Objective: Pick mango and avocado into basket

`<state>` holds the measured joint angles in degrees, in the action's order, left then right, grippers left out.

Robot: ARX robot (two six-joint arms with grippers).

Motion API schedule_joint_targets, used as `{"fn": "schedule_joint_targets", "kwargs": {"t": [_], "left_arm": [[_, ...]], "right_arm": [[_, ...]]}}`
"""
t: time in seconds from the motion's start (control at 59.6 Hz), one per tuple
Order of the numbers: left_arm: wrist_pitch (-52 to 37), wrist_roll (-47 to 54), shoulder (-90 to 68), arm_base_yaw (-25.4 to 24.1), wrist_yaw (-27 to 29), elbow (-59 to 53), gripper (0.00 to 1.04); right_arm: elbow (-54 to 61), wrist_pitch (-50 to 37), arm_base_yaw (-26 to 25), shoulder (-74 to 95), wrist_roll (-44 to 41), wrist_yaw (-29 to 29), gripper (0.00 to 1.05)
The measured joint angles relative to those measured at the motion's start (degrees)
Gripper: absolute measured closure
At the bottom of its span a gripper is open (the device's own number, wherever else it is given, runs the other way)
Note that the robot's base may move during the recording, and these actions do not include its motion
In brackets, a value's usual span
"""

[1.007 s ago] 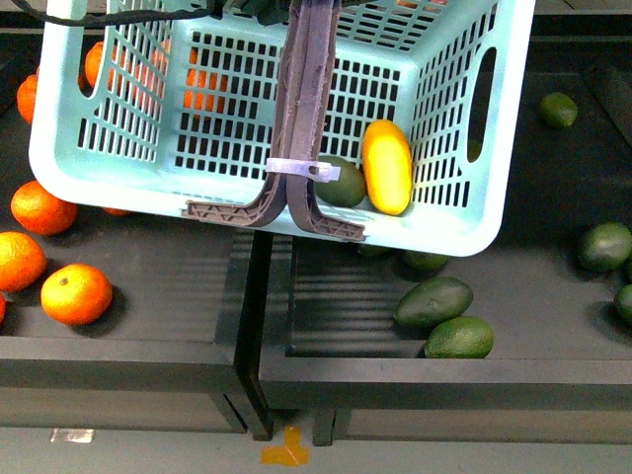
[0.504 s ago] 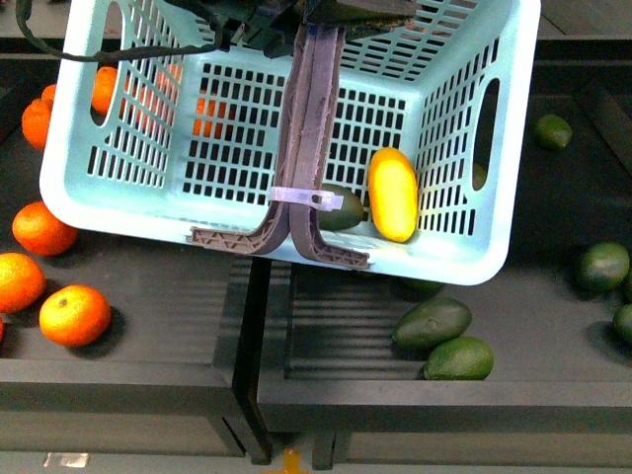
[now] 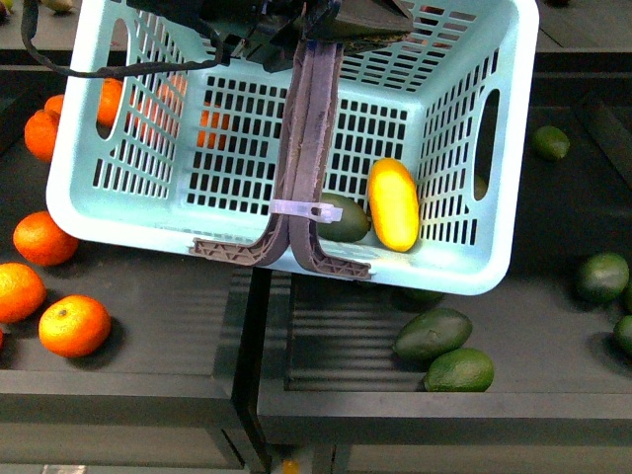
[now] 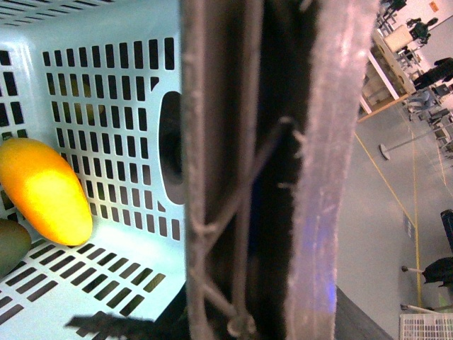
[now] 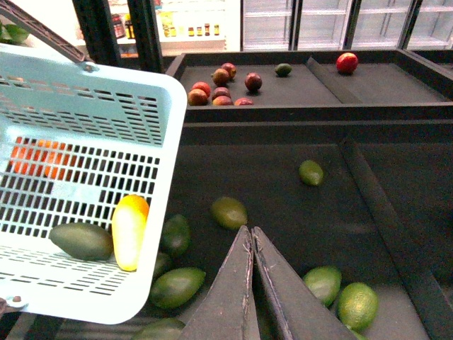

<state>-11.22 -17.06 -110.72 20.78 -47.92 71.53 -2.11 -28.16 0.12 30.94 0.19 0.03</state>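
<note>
The light teal basket hangs tilted above the dark display trays, held by its brown handles. My left gripper is shut on those handles at the top of the front view. Inside, the yellow mango lies against the right wall, with the dark green avocado beside it, partly behind the handles. The left wrist view shows the handles close up, the mango and a bit of the avocado. My right gripper is shut and empty, over the tray right of the basket.
Oranges lie in the left tray, some behind the basket. Loose avocados lie in the middle tray under the basket's right corner, more at the far right. A raised divider separates the trays. Red fruit sits in a far tray.
The basket appears lower and slightly further right in the front view, with the mango and avocado still inside. The trays and loose fruit appear lower in the picture.
</note>
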Motion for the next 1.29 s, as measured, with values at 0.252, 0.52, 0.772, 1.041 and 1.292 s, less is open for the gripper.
{"fn": "schedule_joint_targets", "kwargs": {"t": [0.252,0.52,0.772,1.041,1.292], "left_arm": [[0.0,0.0,0.0,-0.04,0.17,0.0,0.9],[0.0,0.02,0.0,-0.04,0.07,0.0,0.9],[0.0,0.02,0.0,-0.04,0.11,0.0,0.9],[0.0,0.04,0.0,-0.04,0.07,0.0,0.9],[0.0,0.09,0.0,0.0,0.13,0.0,0.9]], "right_arm": [[1.09,3.15,0.0,-5.68,-0.02,-0.02,1.03],[1.11,10.51,0.0,-13.31,-0.02,-0.02,1.03],[1.11,15.74,0.0,-18.6,-0.02,-0.02,1.03],[1.09,26.34,0.0,-27.21,0.0,0.04,1.03],[1.09,28.04,-0.02,-30.51,-0.02,0.0,1.03]]}}
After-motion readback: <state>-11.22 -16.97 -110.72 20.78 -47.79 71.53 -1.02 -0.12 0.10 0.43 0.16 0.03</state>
